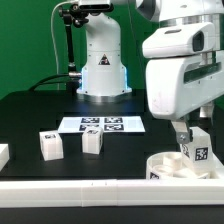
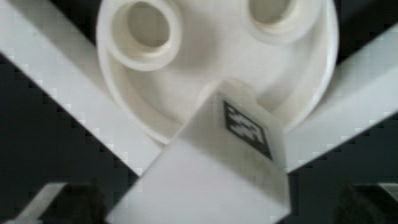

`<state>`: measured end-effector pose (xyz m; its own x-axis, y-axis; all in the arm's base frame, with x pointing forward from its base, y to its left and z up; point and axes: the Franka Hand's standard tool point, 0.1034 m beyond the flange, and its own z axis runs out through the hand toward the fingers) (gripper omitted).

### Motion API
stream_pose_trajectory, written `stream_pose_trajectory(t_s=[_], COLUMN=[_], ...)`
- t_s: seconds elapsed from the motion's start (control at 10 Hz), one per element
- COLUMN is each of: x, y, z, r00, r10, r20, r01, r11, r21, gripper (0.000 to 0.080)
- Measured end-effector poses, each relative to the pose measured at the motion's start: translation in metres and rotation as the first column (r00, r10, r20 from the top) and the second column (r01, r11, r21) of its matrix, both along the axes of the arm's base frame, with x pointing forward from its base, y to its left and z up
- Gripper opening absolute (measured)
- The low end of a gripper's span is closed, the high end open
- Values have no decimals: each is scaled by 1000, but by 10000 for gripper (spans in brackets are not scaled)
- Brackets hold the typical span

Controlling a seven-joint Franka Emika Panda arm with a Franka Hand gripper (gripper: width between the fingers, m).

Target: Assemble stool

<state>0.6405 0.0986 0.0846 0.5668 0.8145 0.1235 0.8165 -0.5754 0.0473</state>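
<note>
No words, numbers or brand names legible in either view. Only signs are a triangular warning label on the far robot's base and black-and-white square tags, with patterns too coarse to decode.
- marker board, far centre of table: two rows of tags.
- left leg and middle leg, near side, toward exterior view's left: dark tag marks on each, blurred.
- upright leg on seat, exterior view's right: one tag facing camera. Wrist view shows leg tag at steep angle.
- seat-rim tag: partly visible.
</note>
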Motion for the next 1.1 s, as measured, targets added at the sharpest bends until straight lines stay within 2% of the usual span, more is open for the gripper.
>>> stream_pose_trajectory(t_s=[0.4, 0.7, 1.1], x=[1, 1, 3], y=[-5, 0, 3], z=[-1, -3, -1], r00=[977, 872, 724], r10=[211, 490, 689], r20=[11, -2, -39], r01=[-211, -487, -682], r11=[977, 865, 707], r21=[-45, -123, -185], gripper=[649, 649, 649])
